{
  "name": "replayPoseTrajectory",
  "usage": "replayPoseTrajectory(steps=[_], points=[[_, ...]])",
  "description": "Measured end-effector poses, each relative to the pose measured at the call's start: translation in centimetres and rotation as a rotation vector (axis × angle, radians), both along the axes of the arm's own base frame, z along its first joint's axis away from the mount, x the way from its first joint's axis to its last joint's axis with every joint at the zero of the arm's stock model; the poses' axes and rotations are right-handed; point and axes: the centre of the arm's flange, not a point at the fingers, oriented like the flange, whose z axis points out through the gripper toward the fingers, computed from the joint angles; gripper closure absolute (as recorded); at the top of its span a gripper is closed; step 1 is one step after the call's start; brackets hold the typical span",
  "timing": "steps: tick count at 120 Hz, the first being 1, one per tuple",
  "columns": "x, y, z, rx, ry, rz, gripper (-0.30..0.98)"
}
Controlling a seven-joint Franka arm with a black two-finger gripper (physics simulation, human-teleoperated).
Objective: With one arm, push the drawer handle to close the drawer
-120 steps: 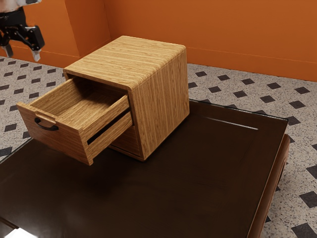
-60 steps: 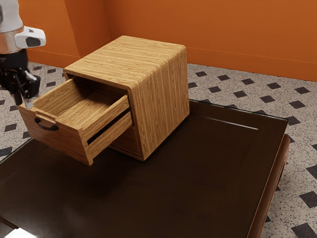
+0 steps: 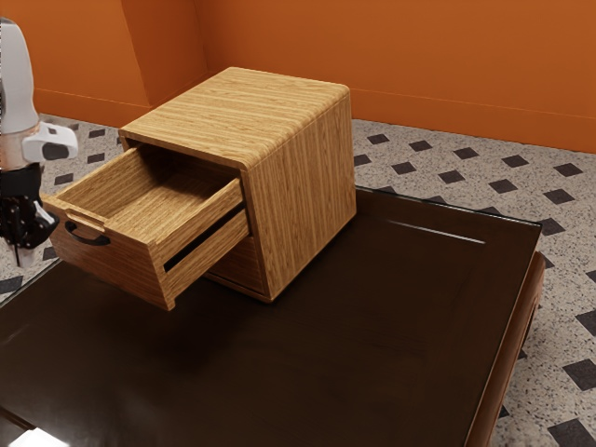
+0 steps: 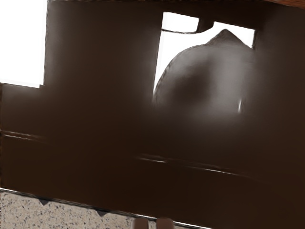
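The drawer (image 3: 102,265) juts from the cabinet (image 3: 303,186), its black handle (image 3: 87,235) facing the gripper (image 3: 24,251), which hangs near nine o'clock of that handle in the exterior view. How far the hand is open cannot be told; nothing held is visible. A good push would first line up squarely with the handle, then press steadily toward two o'clock, along the slide; an off-centre shove might bind it. The exterior view gives drawer and handle; the wrist view adds white patches (image 4: 24,43) on the glossy tabletop (image 4: 95,157).
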Motion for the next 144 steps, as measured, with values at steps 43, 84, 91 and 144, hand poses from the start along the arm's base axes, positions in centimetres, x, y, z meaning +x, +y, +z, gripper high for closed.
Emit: replayPoseTrajectory(steps=[43, 84, 91, 144], points=[[2.4, -0.3, -1.8, 0.063, -0.136, -0.057, 0.78], [5.0, 0.2, -3.9, 0.084, -0.208, -0.075, 0.79], [5.4, 0.4, -4.1, 0.097, -0.219, -0.078, 0.79], [8.4, 1.2, -5.2, 0.150, -0.312, -0.113, 0.79]])
